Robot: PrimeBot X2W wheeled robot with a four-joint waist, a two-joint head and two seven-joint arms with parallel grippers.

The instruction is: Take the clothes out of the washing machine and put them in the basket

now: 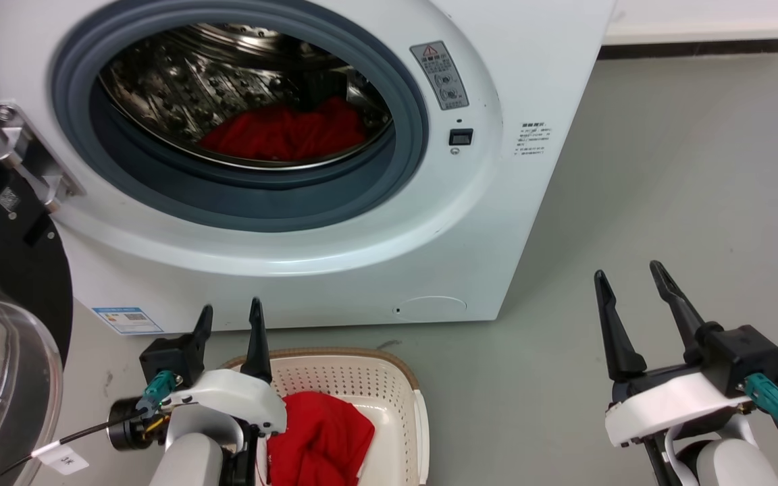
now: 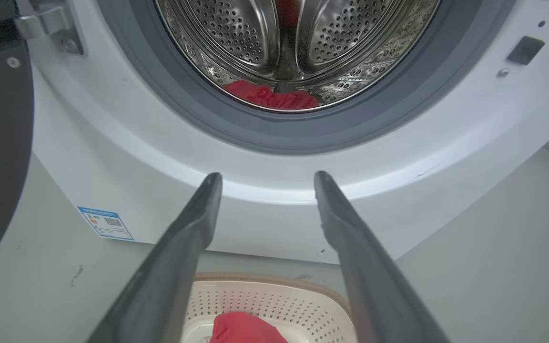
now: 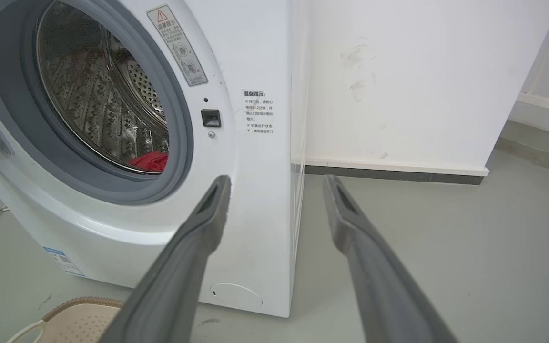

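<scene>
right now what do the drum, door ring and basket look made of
Drum: likely stainless steel, shiny, mirror-like glints, punched holes. Door ring: probably rubber, matt grey, smooth. Basket: seemingly moulded plastic, cream, perforated; its brown rim looks woven.

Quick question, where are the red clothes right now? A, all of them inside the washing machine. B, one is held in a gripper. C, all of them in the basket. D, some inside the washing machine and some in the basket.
D: some red clothes lie inside the washing machine, another red garment lies in the basket, and the left gripper and right gripper are open and empty.
</scene>
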